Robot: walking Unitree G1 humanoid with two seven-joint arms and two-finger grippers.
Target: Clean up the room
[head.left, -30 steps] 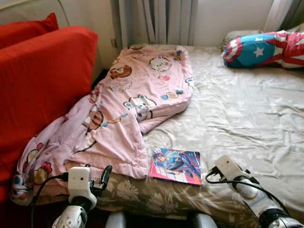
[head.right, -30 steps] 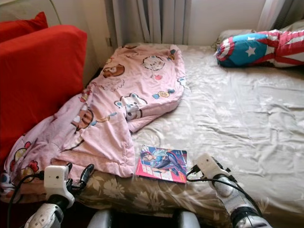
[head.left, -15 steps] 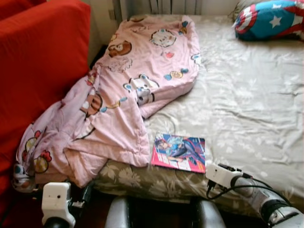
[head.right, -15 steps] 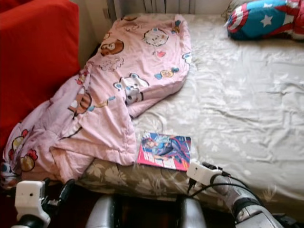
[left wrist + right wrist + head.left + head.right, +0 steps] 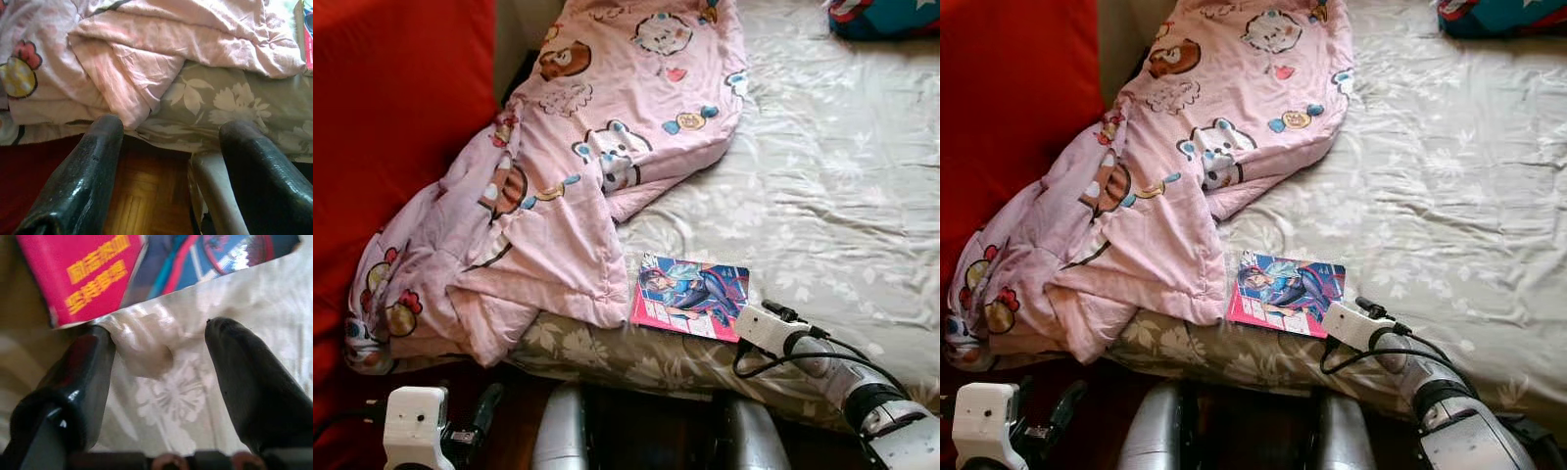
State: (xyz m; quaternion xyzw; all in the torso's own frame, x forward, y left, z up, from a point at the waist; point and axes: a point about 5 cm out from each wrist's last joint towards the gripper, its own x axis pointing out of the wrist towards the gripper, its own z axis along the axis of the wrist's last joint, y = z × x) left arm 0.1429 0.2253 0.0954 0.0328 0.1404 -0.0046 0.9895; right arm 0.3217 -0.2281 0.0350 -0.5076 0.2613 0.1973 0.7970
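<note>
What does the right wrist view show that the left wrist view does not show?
The right wrist view shows the comic book's pink cover with yellow characters, just beyond the open right gripper. The left wrist view shows the pink cartoon blanket hanging over the bed edge and the wooden floor, past the open left gripper. Both show the floral bedsheet.

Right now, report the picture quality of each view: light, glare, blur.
Left eye view: even daylight, mild softness; the comic book reads clearly on the bed sheet. Left wrist view: floor in shade below the pink blanket, the black fingers close and soft. Right wrist view: sheet bright and washed out, the book's cover blurred from closeness.
</note>
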